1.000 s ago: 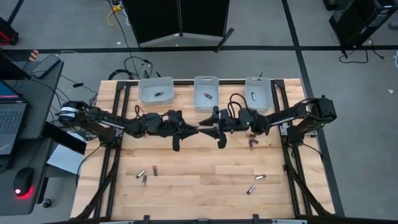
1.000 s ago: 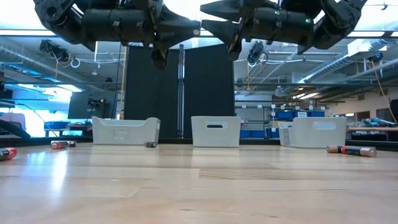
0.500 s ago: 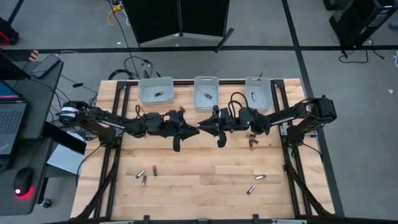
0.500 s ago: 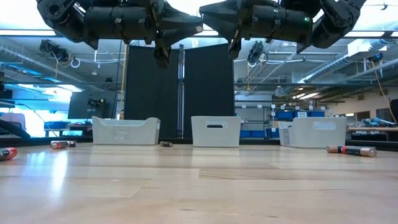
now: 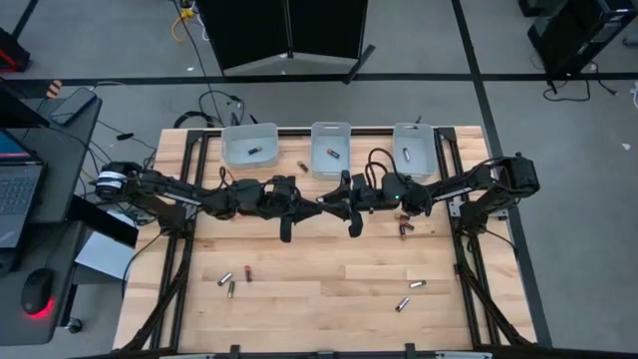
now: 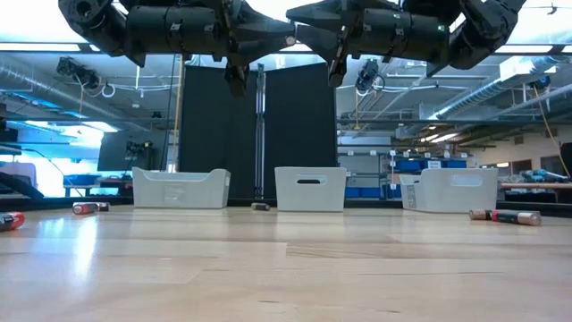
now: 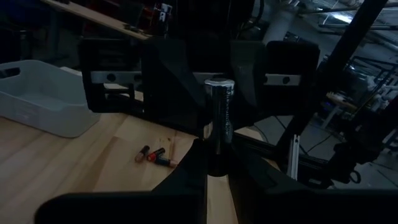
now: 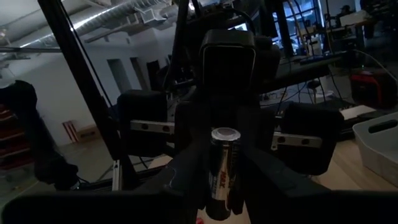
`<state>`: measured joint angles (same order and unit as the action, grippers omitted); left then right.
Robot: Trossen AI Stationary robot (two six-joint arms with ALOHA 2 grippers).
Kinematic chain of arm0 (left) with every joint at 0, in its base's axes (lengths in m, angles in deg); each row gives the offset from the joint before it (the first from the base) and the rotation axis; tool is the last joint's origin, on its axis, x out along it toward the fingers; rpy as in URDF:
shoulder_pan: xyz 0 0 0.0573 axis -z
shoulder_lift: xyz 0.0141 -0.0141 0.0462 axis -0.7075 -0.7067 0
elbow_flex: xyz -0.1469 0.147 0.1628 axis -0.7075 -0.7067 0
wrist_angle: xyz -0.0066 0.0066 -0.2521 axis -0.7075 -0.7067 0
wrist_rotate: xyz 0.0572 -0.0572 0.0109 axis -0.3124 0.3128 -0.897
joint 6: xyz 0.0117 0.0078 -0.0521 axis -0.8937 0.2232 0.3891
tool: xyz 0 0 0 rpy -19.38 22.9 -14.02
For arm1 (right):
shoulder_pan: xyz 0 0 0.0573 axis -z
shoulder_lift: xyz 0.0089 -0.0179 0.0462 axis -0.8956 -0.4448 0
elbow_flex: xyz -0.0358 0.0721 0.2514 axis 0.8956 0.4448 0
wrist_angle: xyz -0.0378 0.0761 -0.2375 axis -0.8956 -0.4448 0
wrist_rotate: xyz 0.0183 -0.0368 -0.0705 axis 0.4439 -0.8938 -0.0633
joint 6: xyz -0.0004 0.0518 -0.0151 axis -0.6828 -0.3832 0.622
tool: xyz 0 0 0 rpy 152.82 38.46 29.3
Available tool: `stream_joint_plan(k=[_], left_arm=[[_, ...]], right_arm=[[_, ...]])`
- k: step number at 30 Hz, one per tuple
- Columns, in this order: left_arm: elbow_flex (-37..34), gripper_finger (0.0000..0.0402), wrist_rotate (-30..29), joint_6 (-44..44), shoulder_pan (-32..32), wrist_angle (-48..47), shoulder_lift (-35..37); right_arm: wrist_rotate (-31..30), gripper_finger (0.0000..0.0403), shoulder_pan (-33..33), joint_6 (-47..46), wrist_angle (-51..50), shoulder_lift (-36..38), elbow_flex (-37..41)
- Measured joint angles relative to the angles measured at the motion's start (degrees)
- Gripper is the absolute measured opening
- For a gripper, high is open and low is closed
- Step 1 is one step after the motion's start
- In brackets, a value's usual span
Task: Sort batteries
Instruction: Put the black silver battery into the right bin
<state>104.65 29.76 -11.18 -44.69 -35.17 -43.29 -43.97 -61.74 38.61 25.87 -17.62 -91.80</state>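
Note:
High above the table's middle, my left gripper and my right gripper meet tip to tip. Between them stands one upright battery, silver-grey with a flat silver top. Only the left gripper is shut on it. Other batteries lie loose on the wood: one between the left and middle bins, a few near the front left, three below the right arm, and two at the front right. My left gripper pinches the battery's lower end between its two fingers, coming level from the table's left. The battery stands upright above the fingers, lifted clear of the table. My right gripper has the same battery's lower half between its two fingers, coming level from the table's right. The top end rises free above the fingers; the bottom end is hidden behind them.
Three translucent bins stand along the far edge: left, middle, right, each with a battery inside. Dark rails run along the table's left and right sides. Bare wood lies between the arms and the near edge.
Both grippers have stayed where they were. A loose battery has rolled along the table in front of the bins, from beside the left bin toward the middle bin.

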Motion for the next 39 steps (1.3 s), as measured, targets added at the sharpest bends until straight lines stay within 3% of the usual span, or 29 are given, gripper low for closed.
stream_joint_plan(k=[7,10,19,25,32,39], left_arm=[[0.0,0.0044,1.1,0.3,0.0,1.7,-2.5],[0.0,0.0044,1.2,0.9,0.0,3.7,-3.8],[0.0,0.0112,1.2,-4.5,0.0,2.8,-3.9],[0.0,0.0118,-1.8,-11.8,0.0,-0.3,-3.8],[0.0,0.0118,-3.5,-13.7,-4.7,-8.0,-0.9],[-0.1,0.0088,4.7,-13.7,-15.0,-16.8,5.0]], right_arm=[[-0.4,0.0064,0.0,-0.2,-0.4,0.0,0.1],[-0.2,0.0064,0.0,-0.2,-0.6,0.0,0.2],[0.3,0.0064,1.8,2.0,-4.3,3.3,0.0],[-1.3,0.0064,7.9,5.4,-22.7,14.2,0.0],[-11.1,0.0064,19.5,6.9,-52.0,27.4,0.0],[-14.3,0.0064,34.1,5.8,-68.5,29.6,0.0]])
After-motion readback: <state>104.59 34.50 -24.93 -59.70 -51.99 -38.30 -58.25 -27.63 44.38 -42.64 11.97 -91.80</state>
